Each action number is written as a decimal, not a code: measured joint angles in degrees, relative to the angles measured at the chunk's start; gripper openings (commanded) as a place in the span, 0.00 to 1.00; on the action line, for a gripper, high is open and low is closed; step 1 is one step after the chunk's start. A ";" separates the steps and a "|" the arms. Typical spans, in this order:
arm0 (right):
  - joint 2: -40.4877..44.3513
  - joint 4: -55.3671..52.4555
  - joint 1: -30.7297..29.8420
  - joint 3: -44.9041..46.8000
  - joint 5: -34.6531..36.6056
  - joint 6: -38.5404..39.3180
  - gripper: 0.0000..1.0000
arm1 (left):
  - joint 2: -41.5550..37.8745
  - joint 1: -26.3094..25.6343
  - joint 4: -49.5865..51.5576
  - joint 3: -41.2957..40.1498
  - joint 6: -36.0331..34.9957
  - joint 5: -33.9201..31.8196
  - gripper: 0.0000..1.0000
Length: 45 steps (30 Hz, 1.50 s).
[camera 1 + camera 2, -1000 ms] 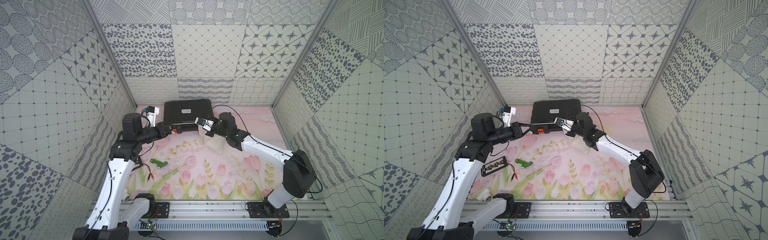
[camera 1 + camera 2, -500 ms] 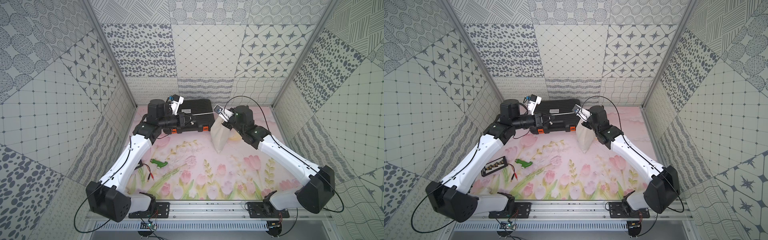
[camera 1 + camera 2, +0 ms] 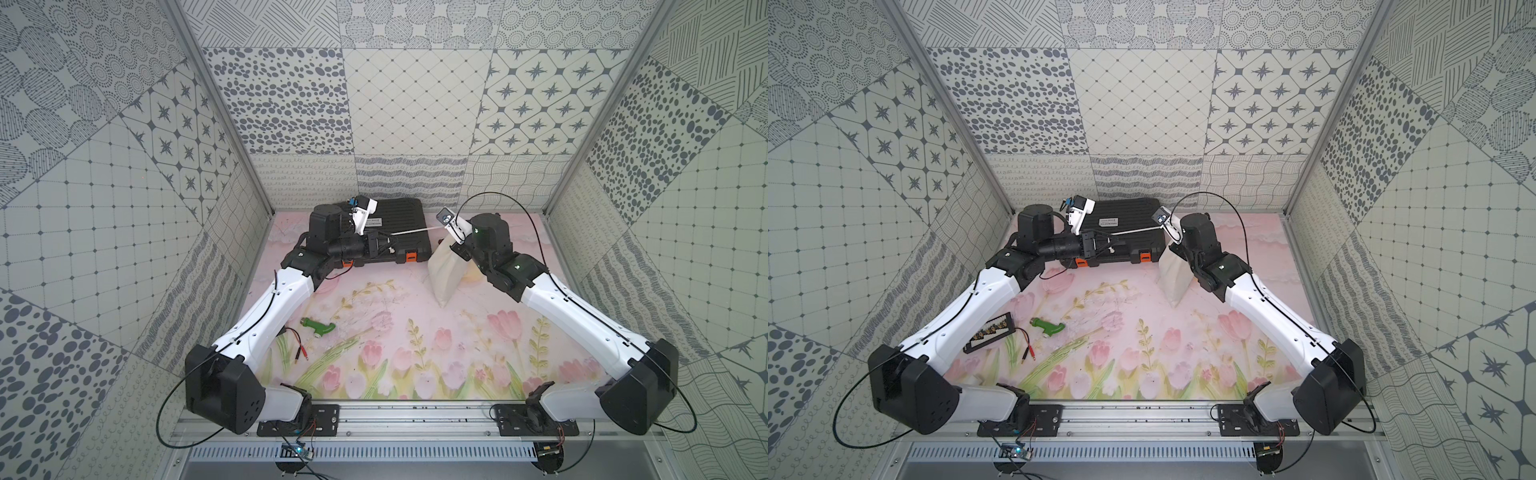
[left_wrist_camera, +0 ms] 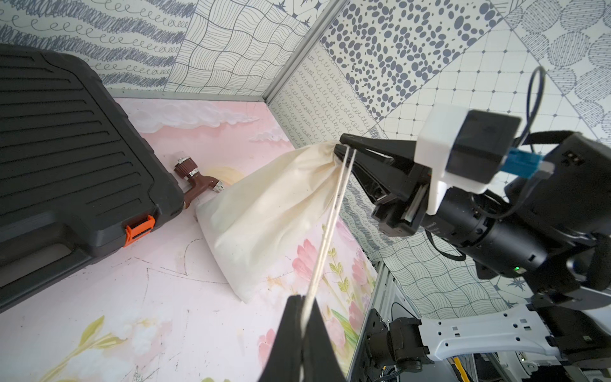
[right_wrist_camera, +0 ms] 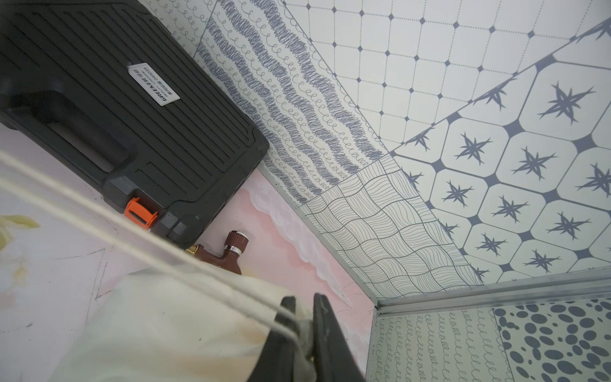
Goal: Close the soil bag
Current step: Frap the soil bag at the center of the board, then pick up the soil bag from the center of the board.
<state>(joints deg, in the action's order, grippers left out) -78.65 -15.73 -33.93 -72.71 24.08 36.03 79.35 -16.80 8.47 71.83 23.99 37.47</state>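
The soil bag (image 3: 445, 270) (image 3: 1173, 277) is a cream cloth pouch that stands tilted on the pink mat, right of the black case (image 3: 401, 216) (image 3: 1136, 210). My right gripper (image 3: 456, 246) (image 3: 1174, 249) (image 4: 340, 149) (image 5: 302, 302) is shut on the bag's gathered mouth and holds it up. Two pale cords (image 3: 411, 230) (image 3: 1138, 231) (image 4: 334, 211) (image 5: 99, 211) run taut from the mouth over the case to my left gripper (image 3: 388, 241) (image 3: 1108, 241) (image 4: 302, 297), which is shut on them. The bag (image 4: 274, 211) (image 5: 165, 330) looks cinched at the top.
A brown tap fitting (image 4: 195, 180) (image 5: 228, 251) lies between the case corner and the bag. A green tool (image 3: 318, 327) (image 3: 1048, 326), red-tipped leads (image 3: 297, 345) and a black connector strip (image 3: 990, 332) lie front left. The back wall is close behind the case.
Both arms reached further back and right. The right gripper carried the bag's mouth to the right. In the last half second the left gripper moved slightly right, and the cord span stayed about the same.
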 measured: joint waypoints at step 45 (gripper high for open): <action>1.75 5.40 -3.10 10.97 -27.23 -12.96 0.87 | -18.53 5.38 8.61 -4.35 3.58 0.90 0.00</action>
<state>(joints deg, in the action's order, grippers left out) -76.90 -10.33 -37.04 -61.73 -3.16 23.07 60.82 -11.42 17.08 67.48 27.57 38.37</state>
